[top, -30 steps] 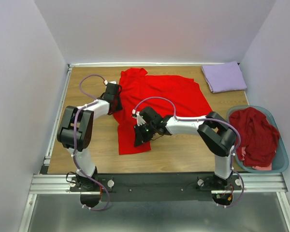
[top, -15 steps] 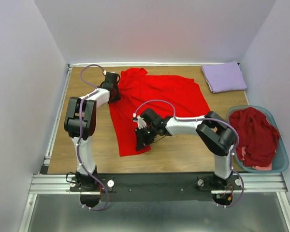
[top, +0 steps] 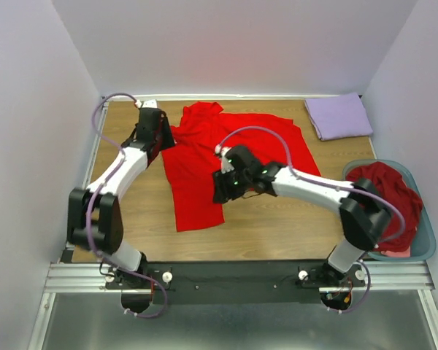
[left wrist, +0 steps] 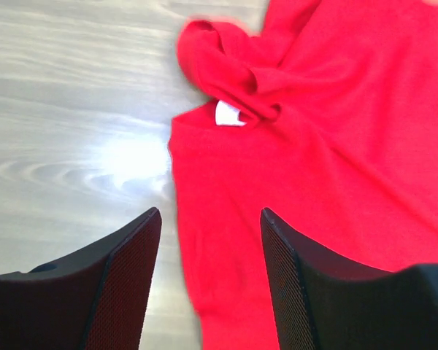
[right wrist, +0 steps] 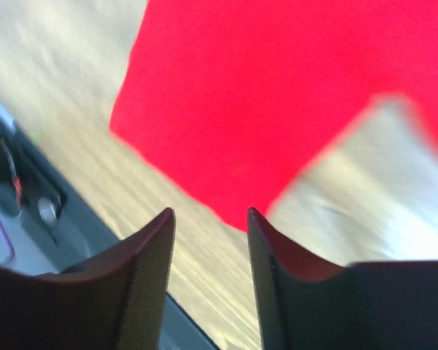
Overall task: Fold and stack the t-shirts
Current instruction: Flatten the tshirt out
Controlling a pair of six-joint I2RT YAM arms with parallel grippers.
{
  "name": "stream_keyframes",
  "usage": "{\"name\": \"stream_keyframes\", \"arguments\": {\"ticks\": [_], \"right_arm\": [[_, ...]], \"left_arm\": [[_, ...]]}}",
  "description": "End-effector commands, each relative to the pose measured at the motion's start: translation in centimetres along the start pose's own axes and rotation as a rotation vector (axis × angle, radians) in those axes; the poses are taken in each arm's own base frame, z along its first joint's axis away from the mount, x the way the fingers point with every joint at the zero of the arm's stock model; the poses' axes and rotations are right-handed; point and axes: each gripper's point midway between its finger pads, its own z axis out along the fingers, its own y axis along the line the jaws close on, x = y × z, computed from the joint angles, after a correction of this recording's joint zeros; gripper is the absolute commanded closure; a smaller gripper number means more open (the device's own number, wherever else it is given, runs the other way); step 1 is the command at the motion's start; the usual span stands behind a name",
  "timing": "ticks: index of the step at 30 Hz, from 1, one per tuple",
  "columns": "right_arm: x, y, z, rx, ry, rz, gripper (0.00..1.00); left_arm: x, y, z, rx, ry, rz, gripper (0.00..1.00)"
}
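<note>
The bright red t-shirt (top: 255,142) lies open on the wooden tabletop (top: 131,219), roughly in the middle and toward the far side. It makes a loose L. One limb runs from the far left down toward the near edge and ends in a squared corner. The broader part stretches right, toward the basket (top: 423,248).

The neck end points to the far left. The left wrist view shows the white label (left wrist: 230,114) just below a rumpled fold of cloth (which edge is the hem I cannot tell).

The left claw (top: 159,138) sits at that far-left edge of the shirt. Its fingers are spread and nothing lies between them, and below the gap the cloth border meets bare wood. The right claw (top: 223,188) hangs over the near limb of the shirt, also spread and gripping nothing. Its own view is blurred and shows a red corner (right wrist: 277,95) under the gap.

The lavender t-shirt (top: 339,117) lies folded flat in the far right corner, well apart from the red one. The maroon t-shirts (top: 383,200) are heaped in the teal basket at the right edge.
</note>
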Motion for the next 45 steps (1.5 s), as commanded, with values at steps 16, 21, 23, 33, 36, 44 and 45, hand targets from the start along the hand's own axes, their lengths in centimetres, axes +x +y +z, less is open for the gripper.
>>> {"name": "stream_keyframes", "arguments": {"ticks": [16,21,23,33,36,44,45], "right_arm": [[0.9,-16.5,-13.8,0.652,-0.305,0.257,0.0],[1.6,-17.0,-13.7,0.673,-0.295,0.252,0.0],[1.7,-17.0,-13.7,0.67,-0.299,0.248,0.0],[1.9,-16.9,-13.8,0.648,-0.335,0.221,0.0],[1.7,-16.8,-14.0,0.644,-0.347,0.211,0.0],[1.8,-16.9,-14.1,0.641,-0.363,0.205,0.0],[1.8,-16.9,-14.1,0.642,-0.365,0.205,0.0]], "left_arm": [[17.0,0.1,-12.1,0.074,0.253,-0.064,0.35],[19.3,0.0,-11.8,0.05,0.342,-0.056,0.47],[19.9,-0.2,-11.7,0.046,0.351,-0.059,0.57],[23.5,0.2,-10.7,-0.034,0.449,-0.03,0.57],[24.2,0.3,-10.5,-0.049,0.469,-0.032,0.56],[25.8,0.2,-10.0,-0.075,0.525,-0.002,0.57],[25.9,0.3,-10.0,-0.08,0.53,-0.001,0.58]]}}
